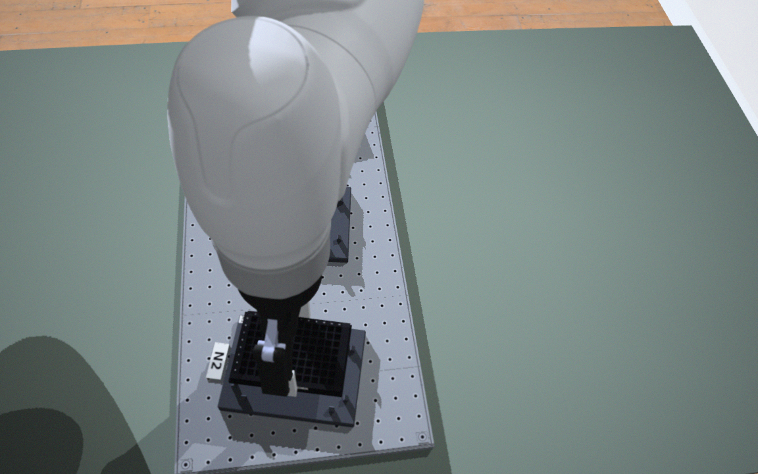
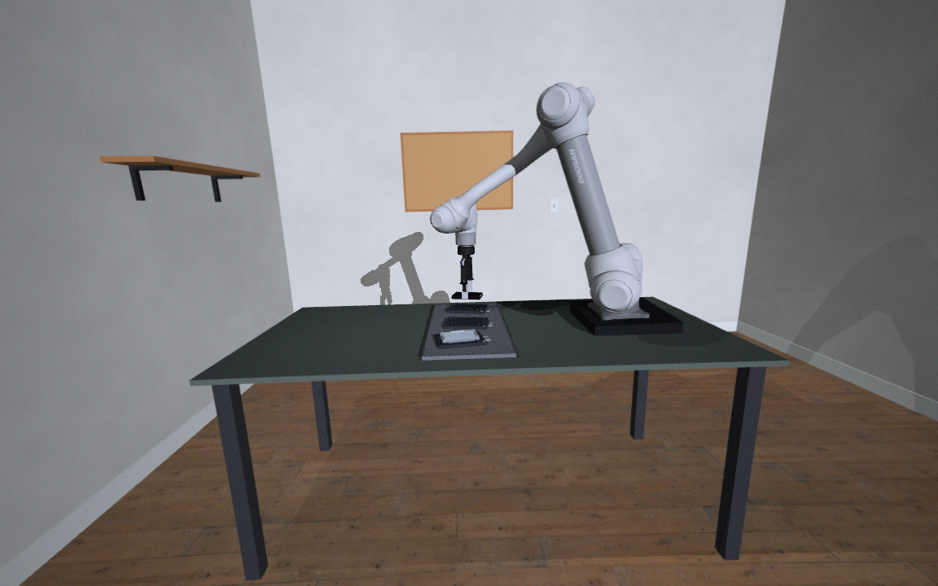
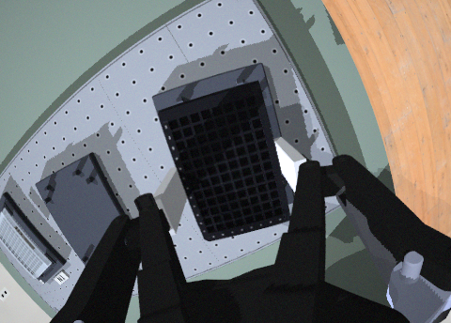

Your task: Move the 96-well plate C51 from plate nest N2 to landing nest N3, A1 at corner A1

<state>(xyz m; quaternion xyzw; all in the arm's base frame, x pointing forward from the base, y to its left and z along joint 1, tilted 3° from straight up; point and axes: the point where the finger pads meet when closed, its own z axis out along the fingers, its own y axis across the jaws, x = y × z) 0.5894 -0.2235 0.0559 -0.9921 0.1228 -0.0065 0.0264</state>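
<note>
The black 96-well plate C51 (image 1: 293, 355) hangs level a little above plate nest N2 (image 1: 305, 403), whose label (image 1: 216, 361) lies on the deck to the left. My gripper (image 1: 276, 353) is shut on the plate's long sides near its middle. In the wrist view the two pads clamp the plate (image 3: 228, 157), with nest N2 (image 3: 209, 86) showing under its far end. The empty landing nest N3 (image 3: 78, 198) is the dark slab beyond, mostly hidden behind the arm in the top view. The clear plate C15 (image 2: 460, 337) sits on nest N1, at the deck's near end in the exterior view.
All three nests stand in a row on a grey perforated deck plate (image 1: 370, 282) on the green table. The arm's base (image 2: 621, 291) is on a black block to the right of the deck. The arm's wrist and forearm hide much of the deck in the top view.
</note>
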